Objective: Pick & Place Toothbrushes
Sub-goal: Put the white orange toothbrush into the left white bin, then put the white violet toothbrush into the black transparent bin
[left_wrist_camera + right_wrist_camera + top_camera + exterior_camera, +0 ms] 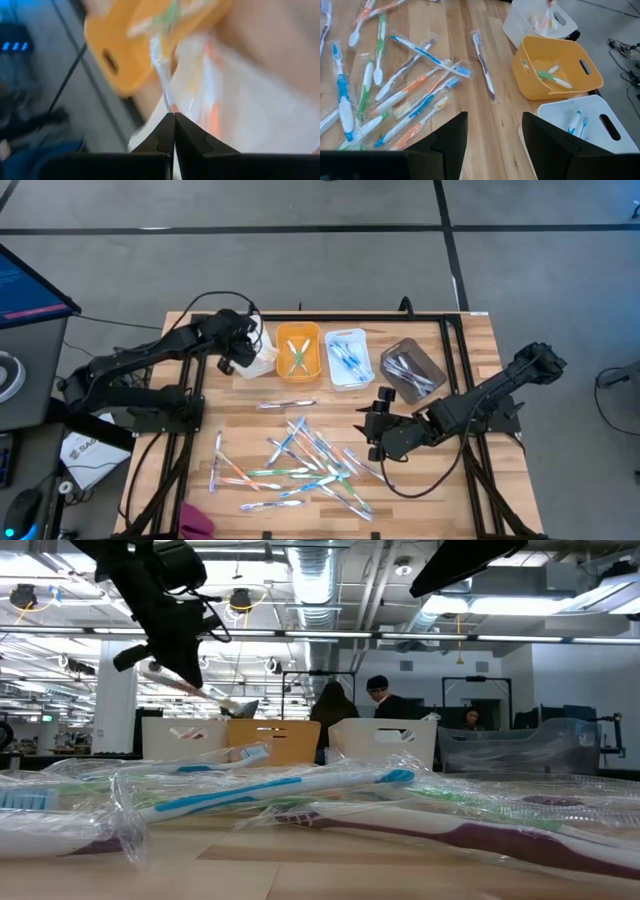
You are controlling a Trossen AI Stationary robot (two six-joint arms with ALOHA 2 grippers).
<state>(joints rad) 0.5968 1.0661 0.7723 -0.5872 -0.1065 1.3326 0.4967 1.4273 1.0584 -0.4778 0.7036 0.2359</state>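
Several wrapped toothbrushes (305, 465) lie flat in a loose heap on the wooden table, blue, green, white and orange-pink; the right wrist view shows them too (395, 85). One more lies alone (287, 404) nearer the bins. Along the far edge stand a white bin (263, 362), an orange bin (298, 352), a second white bin (347, 358) and a grey bin (412, 370). My left gripper (238, 352) hangs over the leftmost white bin, shut on an orange-pink wrapped toothbrush (200, 690). My right gripper (378, 425) is open and hovers right of the heap, touching nothing. My left gripper pinches the wrapped orange-pink toothbrush between its two shut fingertips (165, 127); the clear wrapper (166, 92) comes out right at their tips. The fingers slant down from above. The brush is lifted clear and tilted over the white bin (250, 100). Which end it holds I cannot tell.
The orange bin (555, 67) holds green brushes, the nearer white bin (580, 125) blue ones, the far white bin (542, 20) orange-pink ones. A purple object (197, 525) lies at the table's near left corner. People (385, 700) stand in the room behind.
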